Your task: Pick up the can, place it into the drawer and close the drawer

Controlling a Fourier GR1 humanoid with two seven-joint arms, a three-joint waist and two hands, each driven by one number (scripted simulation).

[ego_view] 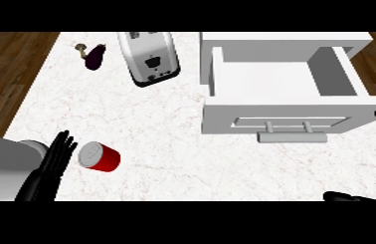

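White marble tabletop [161, 118] carries a red can [100, 157] standing upright at lower left. Left hand [51, 166] sits just beside it, fingers straight, holding nothing. Drawer [283, 96] stands open at right. Right hand [345, 196] barely shows; finger state cannot be told.

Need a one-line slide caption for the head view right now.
Left hand, fingers straight, beside the red can standing on the marble counter; white drawer stands open.

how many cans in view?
1: a red can standing on the counter at lower left, beside the left hand. The open drawer shows none.
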